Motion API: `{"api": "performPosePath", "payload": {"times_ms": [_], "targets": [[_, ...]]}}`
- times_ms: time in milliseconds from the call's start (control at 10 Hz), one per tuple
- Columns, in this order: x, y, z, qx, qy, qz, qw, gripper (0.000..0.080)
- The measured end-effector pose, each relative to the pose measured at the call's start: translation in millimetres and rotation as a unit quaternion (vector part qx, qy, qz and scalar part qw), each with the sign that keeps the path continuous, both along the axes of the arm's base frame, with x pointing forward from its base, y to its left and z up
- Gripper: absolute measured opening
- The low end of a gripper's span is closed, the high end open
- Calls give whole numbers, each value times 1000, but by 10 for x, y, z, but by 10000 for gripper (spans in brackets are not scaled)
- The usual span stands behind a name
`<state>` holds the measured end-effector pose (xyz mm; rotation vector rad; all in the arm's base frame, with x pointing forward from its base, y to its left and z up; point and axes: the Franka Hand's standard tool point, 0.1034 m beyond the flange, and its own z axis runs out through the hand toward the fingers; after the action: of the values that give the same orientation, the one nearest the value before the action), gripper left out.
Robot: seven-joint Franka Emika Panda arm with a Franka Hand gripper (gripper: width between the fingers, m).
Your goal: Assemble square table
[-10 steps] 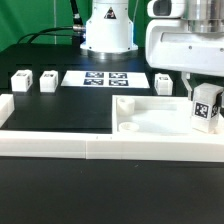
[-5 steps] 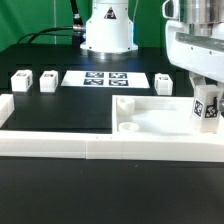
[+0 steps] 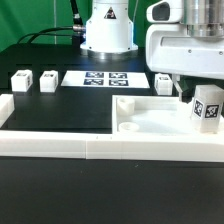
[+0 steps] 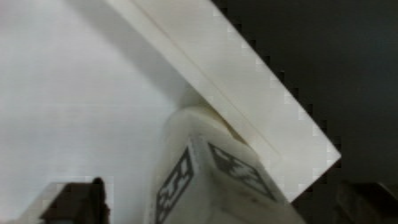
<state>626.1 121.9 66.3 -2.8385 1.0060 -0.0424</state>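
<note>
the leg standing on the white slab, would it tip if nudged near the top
Probably, if not yet fastened: the leg stands taller than wide on the slab, and its seating cannot be seen. It looks like rigid moulded plastic, so likely stiff and light. Its smooth white sides may be slippery.

The square slab [image 3: 150,115] at the lower right of the exterior view looks like smooth white plastic with a faint sheen, and so do the small leg blocks [image 3: 20,81] and the long low wall [image 3: 60,148]. The tabletop [image 3: 60,112] is matt black. The marker board [image 3: 105,78] is flat, matt and printed. The robot's casing [image 3: 107,30] is glossy white.
</note>
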Motion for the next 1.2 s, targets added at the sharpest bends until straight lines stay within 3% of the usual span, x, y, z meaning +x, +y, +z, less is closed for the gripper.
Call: {"api": "performPosePath", "payload": {"times_ms": [300, 500, 700, 800, 1000, 1100, 1200], "targets": [[-5, -21, 4, -13, -11, 139, 990, 649], [54, -82, 71, -38, -23, 315, 948, 649], [59, -98, 65, -44, -28, 371, 927, 649], [58, -97, 64, -43, -27, 361, 931, 649], [57, -98, 62, -43, -26, 353, 934, 387], [57, -95, 62, -42, -25, 338, 940, 387], [55, -89, 61, -38, -20, 291, 956, 291]]}}
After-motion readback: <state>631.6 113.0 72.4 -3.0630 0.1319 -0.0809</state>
